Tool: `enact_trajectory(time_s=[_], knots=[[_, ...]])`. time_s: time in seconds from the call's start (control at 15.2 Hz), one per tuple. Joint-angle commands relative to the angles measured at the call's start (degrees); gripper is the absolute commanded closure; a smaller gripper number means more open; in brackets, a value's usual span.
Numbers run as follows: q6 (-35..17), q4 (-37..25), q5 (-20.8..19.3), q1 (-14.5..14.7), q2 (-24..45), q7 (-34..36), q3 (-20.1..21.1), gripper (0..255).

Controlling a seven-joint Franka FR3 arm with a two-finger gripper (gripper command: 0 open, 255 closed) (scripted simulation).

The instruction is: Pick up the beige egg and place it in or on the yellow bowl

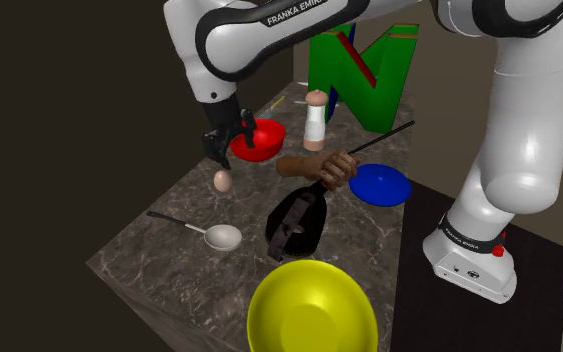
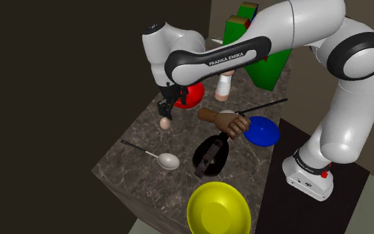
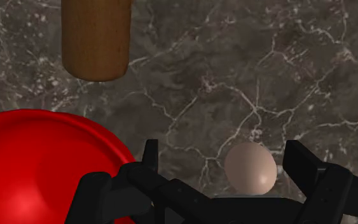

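Wrist view is showing the red bowl (image 3: 37, 165) lying outside one finger, the gripper (image 3: 222, 153) hanging open and empty, and the beige egg (image 3: 250, 167) sitting below, between the fingers, untouched, nearer the finger away from that bowl.

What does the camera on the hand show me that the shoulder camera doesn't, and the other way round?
The wrist view adds the gripper with its two fingers standing open and the egg between them, untouched. The shoulder view adds the yellow bowl, a spoon, a blue plate and the white arm. Both share the egg, the red bowl, a brown wooden handle and the dark marbled counter.
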State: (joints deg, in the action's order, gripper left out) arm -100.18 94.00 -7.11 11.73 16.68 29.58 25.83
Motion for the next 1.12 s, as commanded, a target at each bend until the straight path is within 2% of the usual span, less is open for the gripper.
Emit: enact_trajectory(time_s=[0.0, 0.2, 0.66, 1.06], knots=[[0.9, -5.4, -2.4, 2.1, 5.4, 1.7, 0.0, 0], [3.2, -14.4, -5.3, 5.5, 12.9, 3.4, -0.5, 0], [-2.2, -8.7, -5.5, 4.8, 12.7, 3.7, -0.8, 0], [-2.6, -8.3, -5.5, 4.8, 12.8, 3.8, -0.8, 0]])
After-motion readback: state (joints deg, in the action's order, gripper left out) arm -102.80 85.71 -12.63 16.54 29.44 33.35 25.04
